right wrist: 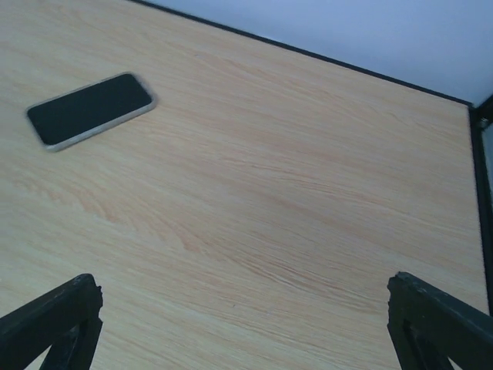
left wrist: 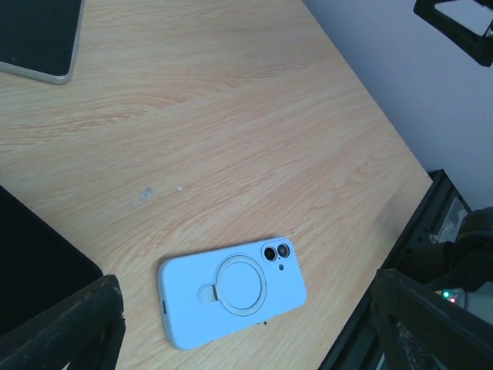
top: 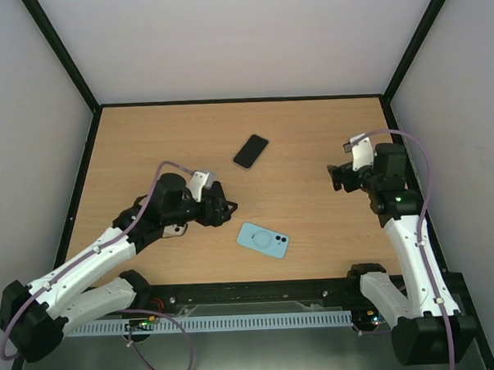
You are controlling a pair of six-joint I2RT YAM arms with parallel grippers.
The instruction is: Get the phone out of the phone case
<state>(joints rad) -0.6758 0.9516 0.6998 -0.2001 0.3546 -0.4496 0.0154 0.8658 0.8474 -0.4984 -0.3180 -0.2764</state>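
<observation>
A light-blue phone case [top: 262, 240] lies back up near the table's front edge, showing a ring stand and two camera lenses; it also shows in the left wrist view [left wrist: 231, 289]. A black phone [top: 250, 151] lies screen up, apart from the case, toward the back middle; it shows in the left wrist view [left wrist: 35, 35] and the right wrist view [right wrist: 91, 109]. My left gripper [top: 227, 208] is open and empty, just left of and behind the case, not touching it; its fingers [left wrist: 62, 327] frame the case. My right gripper [top: 337, 179] is open and empty, well right of both; its fingers [right wrist: 46, 324] stand over bare wood.
The wooden table [top: 310, 133] is boxed in by a black frame and pale walls. A black rail [top: 260, 292] runs along the front edge close to the case. The right arm [left wrist: 462, 23] shows at the top right of the left wrist view.
</observation>
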